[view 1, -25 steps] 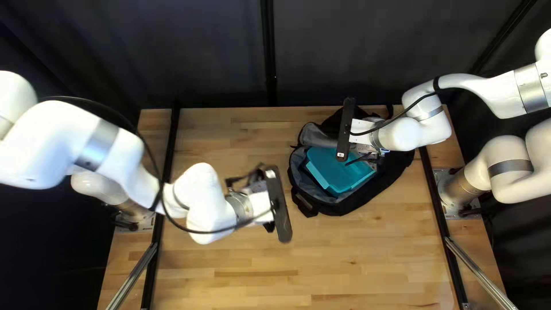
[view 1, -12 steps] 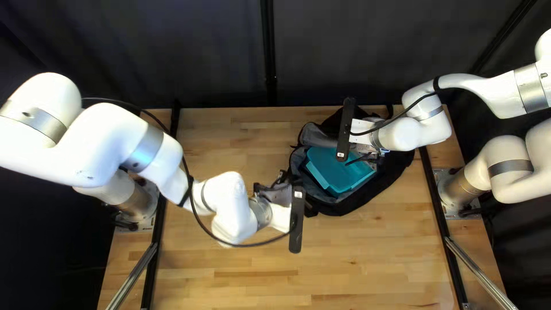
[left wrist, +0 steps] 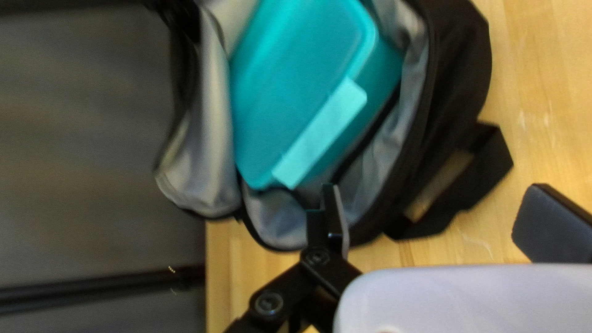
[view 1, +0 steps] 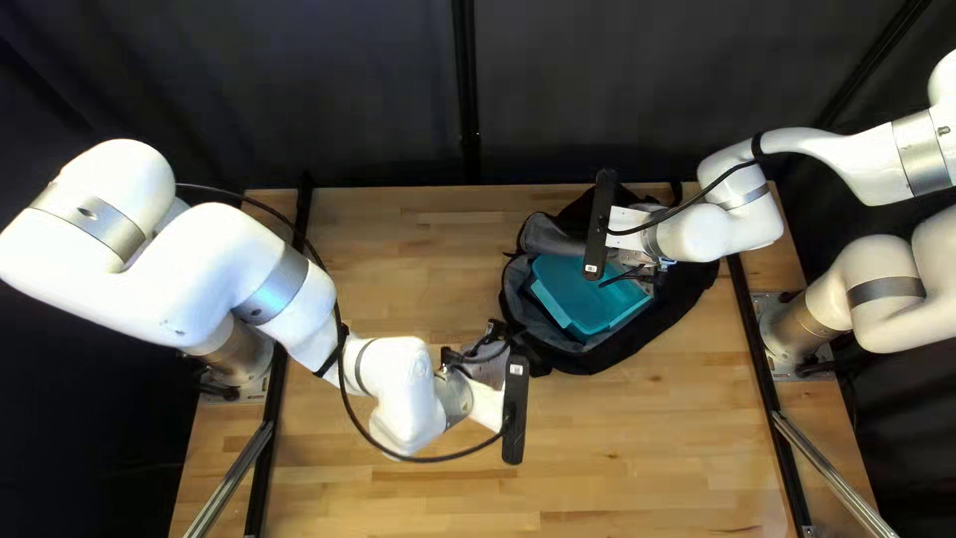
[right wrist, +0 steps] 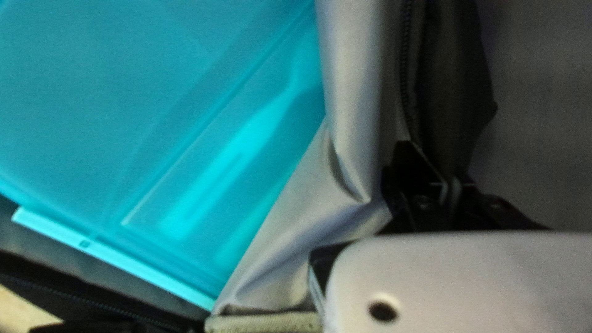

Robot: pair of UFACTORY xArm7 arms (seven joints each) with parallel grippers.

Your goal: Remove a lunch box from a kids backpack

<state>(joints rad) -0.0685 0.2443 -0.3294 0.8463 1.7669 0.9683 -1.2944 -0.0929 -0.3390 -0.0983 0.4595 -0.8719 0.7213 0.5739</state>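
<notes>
My left gripper (view 1: 490, 365) is spread wide with nothing in its grasp, near the strap side of the black backpack (view 1: 672, 317). In the left wrist view one finger (left wrist: 338, 216) overlaps the bag's rim; I cannot tell whether it touches. The other (left wrist: 550, 223) stands over the wooden table (left wrist: 542, 132), beside a black strap (left wrist: 487, 179).

My right gripper (view 1: 637, 265) is over the bag's far side, and in the right wrist view it is pinched together on the dark flap (right wrist: 447, 92).

The teal lunch box (view 1: 586, 297) sits inside the unzipped backpack, within the grey lining (left wrist: 209, 172). Its pale teal clasp (left wrist: 320, 132) faces my left gripper (left wrist: 436, 200).
</notes>
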